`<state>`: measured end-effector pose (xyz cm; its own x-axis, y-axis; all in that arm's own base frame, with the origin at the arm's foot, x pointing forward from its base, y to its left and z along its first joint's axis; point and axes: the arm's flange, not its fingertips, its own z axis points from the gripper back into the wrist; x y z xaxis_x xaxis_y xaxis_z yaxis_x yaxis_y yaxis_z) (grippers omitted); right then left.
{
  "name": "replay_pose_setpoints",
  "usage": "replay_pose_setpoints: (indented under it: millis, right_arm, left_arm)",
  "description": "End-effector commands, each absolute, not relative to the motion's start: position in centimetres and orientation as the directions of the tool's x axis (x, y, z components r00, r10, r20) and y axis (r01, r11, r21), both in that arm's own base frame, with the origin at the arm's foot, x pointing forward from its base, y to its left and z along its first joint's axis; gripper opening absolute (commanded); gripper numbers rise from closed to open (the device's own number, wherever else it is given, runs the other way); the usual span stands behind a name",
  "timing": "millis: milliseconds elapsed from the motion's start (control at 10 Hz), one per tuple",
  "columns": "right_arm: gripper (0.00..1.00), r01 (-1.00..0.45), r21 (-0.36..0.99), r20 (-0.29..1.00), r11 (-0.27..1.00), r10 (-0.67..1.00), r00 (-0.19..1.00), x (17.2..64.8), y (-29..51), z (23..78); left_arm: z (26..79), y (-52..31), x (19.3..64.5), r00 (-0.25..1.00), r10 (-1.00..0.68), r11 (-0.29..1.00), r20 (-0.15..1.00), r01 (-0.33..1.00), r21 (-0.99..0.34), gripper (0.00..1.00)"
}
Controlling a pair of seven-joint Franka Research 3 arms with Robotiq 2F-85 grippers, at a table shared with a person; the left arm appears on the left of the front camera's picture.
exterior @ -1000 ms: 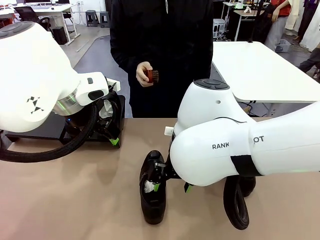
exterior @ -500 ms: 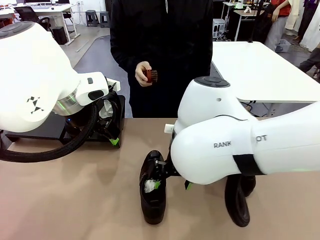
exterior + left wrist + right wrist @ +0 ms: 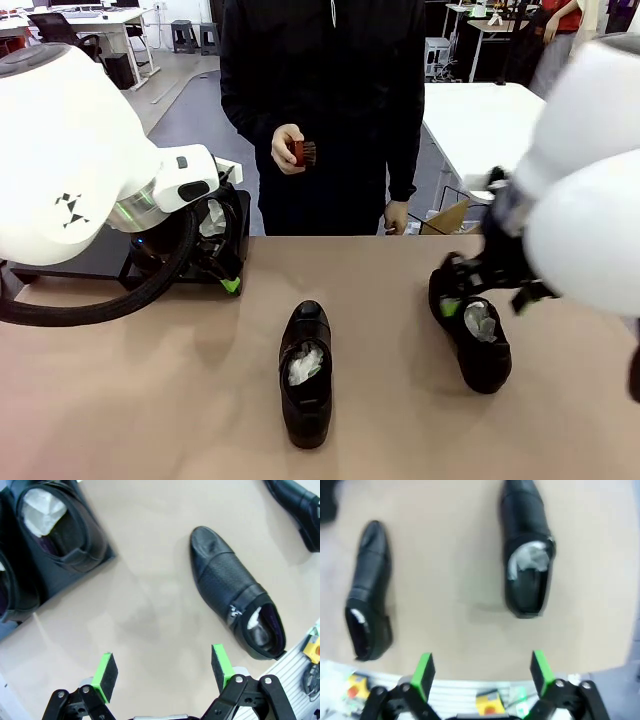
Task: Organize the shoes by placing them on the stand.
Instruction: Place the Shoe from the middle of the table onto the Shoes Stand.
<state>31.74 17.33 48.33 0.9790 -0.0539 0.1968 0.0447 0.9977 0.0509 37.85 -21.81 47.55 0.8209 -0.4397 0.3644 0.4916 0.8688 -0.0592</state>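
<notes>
Robot lab: white arms point(image 3: 60, 150), worktables point(image 3: 480, 130)

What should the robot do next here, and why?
Probably move the left gripper over to the middle shoe to pick it up. The gripper is open and empty, and that shoe lies on the table, not on the stand.

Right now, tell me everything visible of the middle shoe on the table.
The middle shoe is black leather with a glossy toe and a textured panel over the instep. White crumpled paper sits in its opening. It stands upright on its sole on the tan table, toe toward the person, heel toward the robot. It is off the stand; only the table touches it.
</notes>
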Motion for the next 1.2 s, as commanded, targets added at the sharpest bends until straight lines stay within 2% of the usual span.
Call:
replay_pose_setpoints:
  millis: [0, 200, 300, 500, 800, 1100]
  right_arm:
    - [1.0, 0.121, 0.137, 0.187, 0.983, -0.145, 0.972, 32.4, 14.2, 47.2]
    - [1.0, 0.233, 0.203, 0.168, 0.951, -0.269, 0.948, 33.3, 13.0, 46.9]
    - [1.0, 0.146, 0.115, 0.182, 0.983, -0.165, 0.969, 32.3, 13.2, 48.1]
    - [1.0, 0.146, 0.115, 0.182, 0.983, -0.165, 0.969, 32.3, 13.2, 48.1]
    - [1.0, 0.146, 0.115, 0.182, 0.983, -0.165, 0.969, 32.3, 13.2, 48.1]
    - [1.0, 0.146, 0.115, 0.182, 0.983, -0.165, 0.969, 32.3, 13.2, 48.1]
  left_arm:
    - [48.0, -25.7, 34.3, 0.872, -0.352, 0.918, 0.339, 0.392, -0.057, 0.97]
    - [47.5, -30.5, 31.8, 0.889, -0.317, 0.935, 0.332, 0.351, -0.046, 0.97]
    - [47.9, -31.6, 31.9, 0.897, -0.304, 0.936, 0.32, 0.344, -0.074, 0.97]
    - [47.6, -28.8, 32.3, 0.874, -0.347, 0.918, 0.34, 0.391, -0.068, 0.97]
    - [47.1, -35.4, 28.9, 0.924, -0.281, 0.948, 0.261, 0.309, -0.074, 0.97]
    - [44.3, -41.3, 29.2, 0.964, -0.188, 0.979, 0.19, 0.199, -0.04, 0.97]
